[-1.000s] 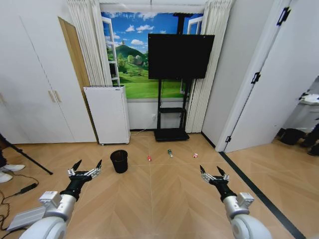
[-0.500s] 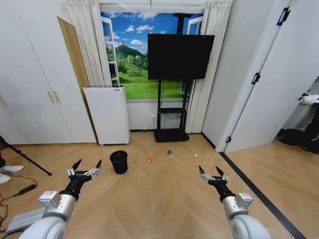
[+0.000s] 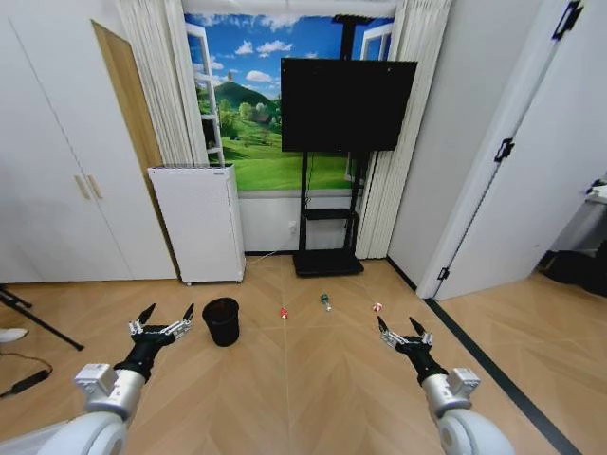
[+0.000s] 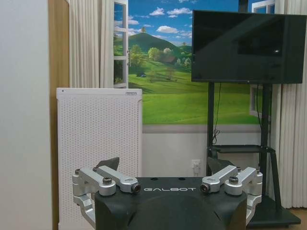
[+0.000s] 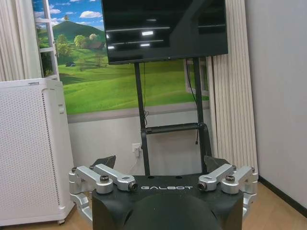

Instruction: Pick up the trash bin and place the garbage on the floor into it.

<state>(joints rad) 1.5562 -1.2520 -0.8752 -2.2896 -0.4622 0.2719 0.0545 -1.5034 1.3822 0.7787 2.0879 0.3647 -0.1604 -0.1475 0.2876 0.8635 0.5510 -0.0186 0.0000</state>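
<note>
The bin [image 3: 222, 320] stands on the wood floor [image 3: 313, 398], ahead of the left gripper [image 3: 162, 319]. To its right lie 3 pieces in a row: can [image 3: 284, 312], bottle [image 3: 325, 302], red-and-white piece [image 3: 377, 307]. Both the left and right gripper [image 3: 403, 329] hover with jaws wide open, holding nothing.

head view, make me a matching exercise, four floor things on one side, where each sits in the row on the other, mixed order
Things:
1. trash bin
2. red can
3. green bottle
4. red-and-white piece

Places:
A. far right of the row, ahead of the right gripper
B. far left, ahead of the left gripper
C. just right of the bin
D. third along, below the TV stand

Pairs: 1-B, 2-C, 3-D, 4-A
</note>
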